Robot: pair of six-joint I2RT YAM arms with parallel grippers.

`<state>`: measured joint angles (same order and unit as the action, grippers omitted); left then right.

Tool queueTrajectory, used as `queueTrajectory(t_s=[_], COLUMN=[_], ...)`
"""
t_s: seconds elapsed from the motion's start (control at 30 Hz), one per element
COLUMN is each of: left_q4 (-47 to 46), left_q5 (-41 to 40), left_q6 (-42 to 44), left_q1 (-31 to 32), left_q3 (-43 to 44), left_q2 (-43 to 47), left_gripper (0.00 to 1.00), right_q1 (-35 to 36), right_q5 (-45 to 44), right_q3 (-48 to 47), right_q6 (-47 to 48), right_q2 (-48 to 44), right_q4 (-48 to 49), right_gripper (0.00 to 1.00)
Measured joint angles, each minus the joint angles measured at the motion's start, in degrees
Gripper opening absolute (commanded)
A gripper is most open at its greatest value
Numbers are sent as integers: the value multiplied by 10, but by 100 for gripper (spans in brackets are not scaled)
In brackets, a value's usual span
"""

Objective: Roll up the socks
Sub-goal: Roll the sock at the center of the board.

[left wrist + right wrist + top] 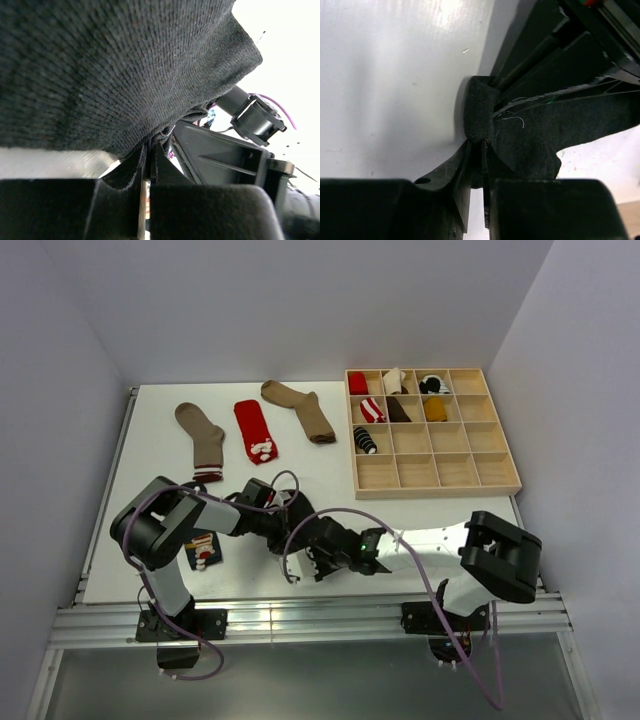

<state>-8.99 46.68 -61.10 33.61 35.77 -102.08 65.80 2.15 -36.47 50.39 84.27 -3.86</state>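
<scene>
Black sock hangs bunched between both arms at the near middle of the surface, and it runs roughly front to back. Both tools pinch the same folded end, so neither's nearer. No labels or writing I can read.

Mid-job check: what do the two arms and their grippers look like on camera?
Both arms match: the left arm and right arm have chunky black joint housings joined by white links. Purple cables loop loosely along each. The left gripper and right gripper have flat matte-black fingers. A small green light glows near the right wrist.
</scene>
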Motion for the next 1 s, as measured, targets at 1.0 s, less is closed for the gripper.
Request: queueTrajectory(t_s=[1.0], left_q4=[55], left_q5=[-363], left_q6=[52], left_q1=[21], left_q3=[-116], left_q2=[363], left_gripper=[35], right_q1=[-256], right_q5=[446], right_q3=[-442], right_q6=[48], right_q2=[360], right_q4=[-612], right_gripper=[9])
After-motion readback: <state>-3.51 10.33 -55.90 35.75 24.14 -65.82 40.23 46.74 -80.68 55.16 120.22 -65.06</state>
